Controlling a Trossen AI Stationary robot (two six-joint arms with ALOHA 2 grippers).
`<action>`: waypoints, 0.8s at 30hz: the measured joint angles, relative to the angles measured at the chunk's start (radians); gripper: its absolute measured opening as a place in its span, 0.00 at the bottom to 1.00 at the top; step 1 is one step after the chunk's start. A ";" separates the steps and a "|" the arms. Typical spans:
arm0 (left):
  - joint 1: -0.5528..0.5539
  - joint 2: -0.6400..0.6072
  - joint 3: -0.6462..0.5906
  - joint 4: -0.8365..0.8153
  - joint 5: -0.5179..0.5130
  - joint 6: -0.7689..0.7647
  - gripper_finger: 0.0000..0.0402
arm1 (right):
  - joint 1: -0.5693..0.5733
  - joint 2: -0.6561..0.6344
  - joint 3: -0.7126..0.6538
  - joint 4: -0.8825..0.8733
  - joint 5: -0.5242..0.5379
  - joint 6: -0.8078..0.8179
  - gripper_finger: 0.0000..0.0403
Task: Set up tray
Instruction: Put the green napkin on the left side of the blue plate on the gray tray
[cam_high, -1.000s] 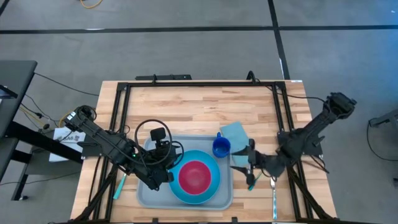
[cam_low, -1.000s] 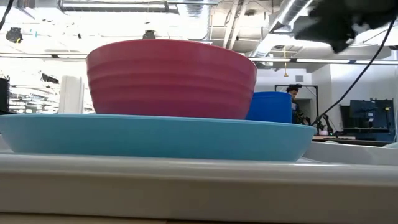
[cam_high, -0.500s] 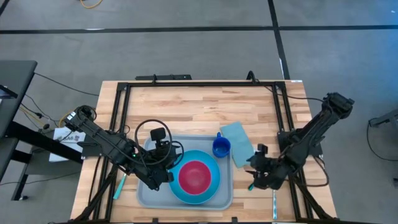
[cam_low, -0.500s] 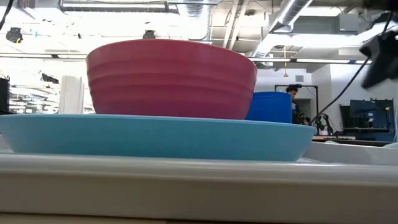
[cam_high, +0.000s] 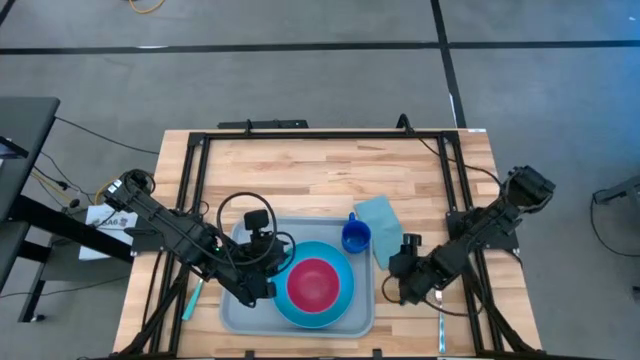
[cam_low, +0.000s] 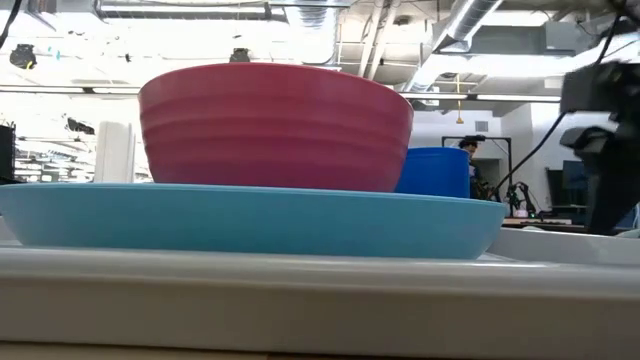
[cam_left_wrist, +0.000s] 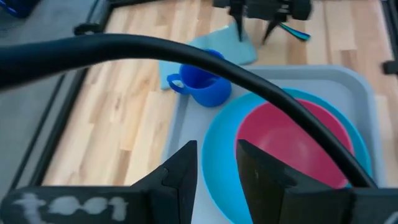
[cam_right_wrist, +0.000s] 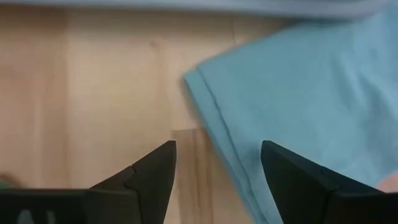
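Note:
The grey-blue tray (cam_high: 240, 305) lies at the table's near middle. On it sits a round blue plate (cam_high: 338, 300) with a pink bowl (cam_high: 315, 283) inside; a blue cup (cam_high: 355, 236) stands at the tray's far right corner. A light-teal napkin (cam_high: 383, 225) lies flat on the wood just right of the tray. My right gripper (cam_high: 395, 272) hangs open, pointing steeply down over the napkin's near corner (cam_right_wrist: 214, 106). My left gripper (cam_high: 268, 285) hovers open above the tray's left part, beside the plate (cam_left_wrist: 217, 143), with nothing between its fingers.
A teal utensil (cam_high: 190, 300) lies on the wood left of the tray. A metal utensil (cam_high: 440, 325) lies near the front right edge, and another teal utensil (cam_left_wrist: 297, 32) by my right gripper. A black frame (cam_high: 320, 135) borders the table. Bare wood (cam_high: 320, 175) stretches behind the tray.
My right gripper has come down toward the table and tipped from nearly level to steeply downward, ending over the napkin's near corner, its fingers still open. The tray, plate, bowl, cup and napkin have stayed put.

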 joint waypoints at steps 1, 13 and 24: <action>0.000 0.000 0.000 0.000 0.011 0.000 0.26 | -0.013 0.006 0.000 -0.001 -0.010 0.000 0.57; 0.000 0.000 0.000 0.000 0.075 0.000 0.26 | -0.139 0.010 0.001 0.049 -0.084 -0.083 0.50; 0.000 0.000 0.000 0.000 0.075 0.000 0.26 | -0.169 0.062 0.009 0.055 -0.150 -0.071 0.25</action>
